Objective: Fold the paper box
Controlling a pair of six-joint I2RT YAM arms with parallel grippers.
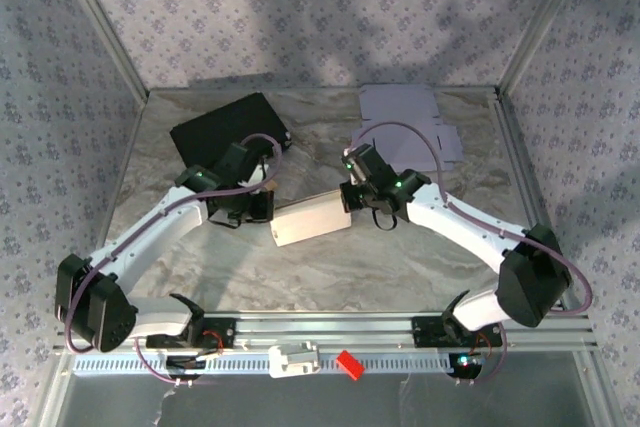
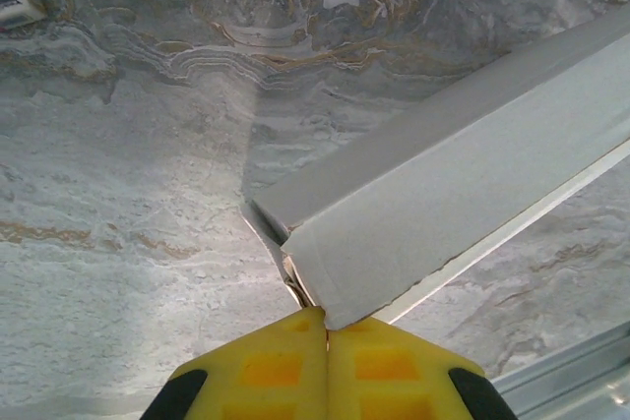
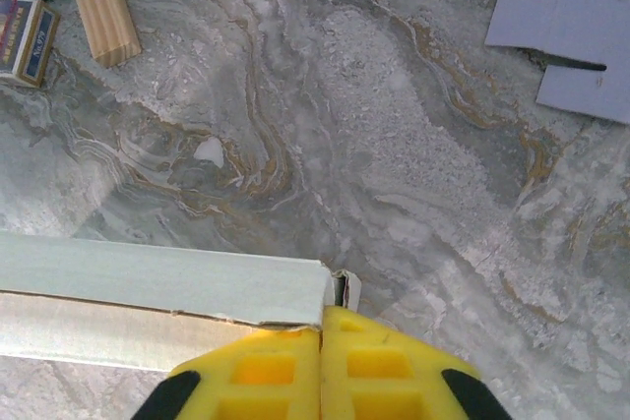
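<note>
The box [image 1: 313, 218] is seen at the middle of the table [image 1: 420, 267], its inside hidden (the walls are folded shut). One end corner is pinched by the left gripper [image 2: 326, 330], pads pressed together. The other end's flap is nipped by the right gripper [image 3: 322, 330], likewise closed tight.

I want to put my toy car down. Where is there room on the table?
Bare table lies between the paper box and the front rail, and at the back between the black pad and the flat cardboard. The middle is crowded: the left gripper and right gripper pinch the box's ends.
</note>
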